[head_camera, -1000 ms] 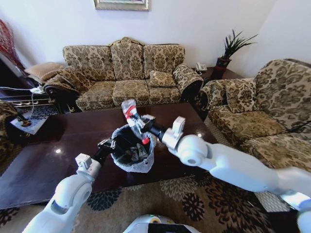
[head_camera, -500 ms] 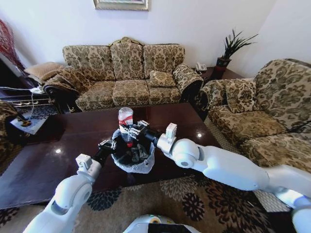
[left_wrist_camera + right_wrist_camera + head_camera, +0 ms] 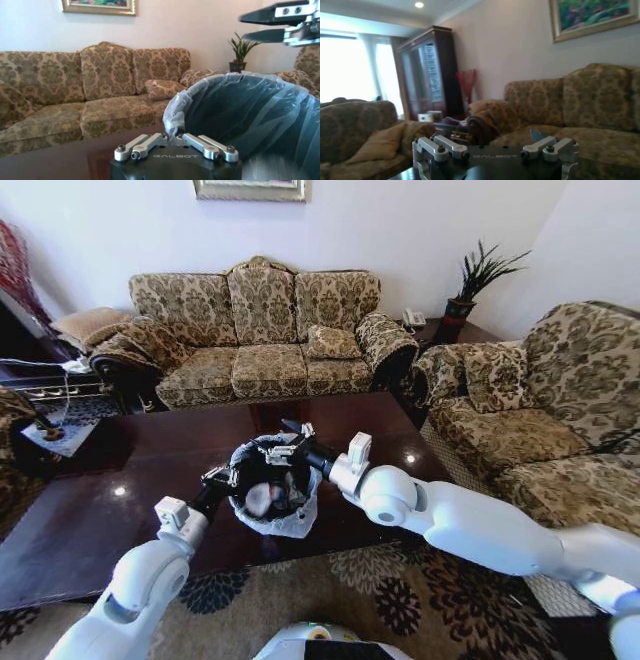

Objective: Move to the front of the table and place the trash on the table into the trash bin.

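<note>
Head view: the bin (image 3: 272,498), a small round black container lined with a translucent white bag folded over its rim, stands on the glossy dark brown tabletop (image 3: 130,480) near the edge closest to the robot. Inside the bin lie a clear plastic bottle (image 3: 262,500), blurred, and other litter with red and white patches that cannot be told apart.

The right pincer (image 3: 283,443) hangs just above the far rim of the bin, its two fingers spread apart with nothing between them. The left pincer (image 3: 226,477) sits at the bin's left rim, touching or just beside the bag; whether its fingers grip the rim cannot be told.

Left wrist view: the bag-lined wall of the bin (image 3: 235,112) rises directly ahead of the left pincer (image 3: 176,139), the white film crinkled over the dark interior. The right pincer (image 3: 280,22) appears above the bin, fingers parted and empty.

Right wrist view: the right pincer (image 3: 495,165) faces a patterned sofa (image 3: 580,108) and a dark wooden cabinet (image 3: 430,75).
</note>
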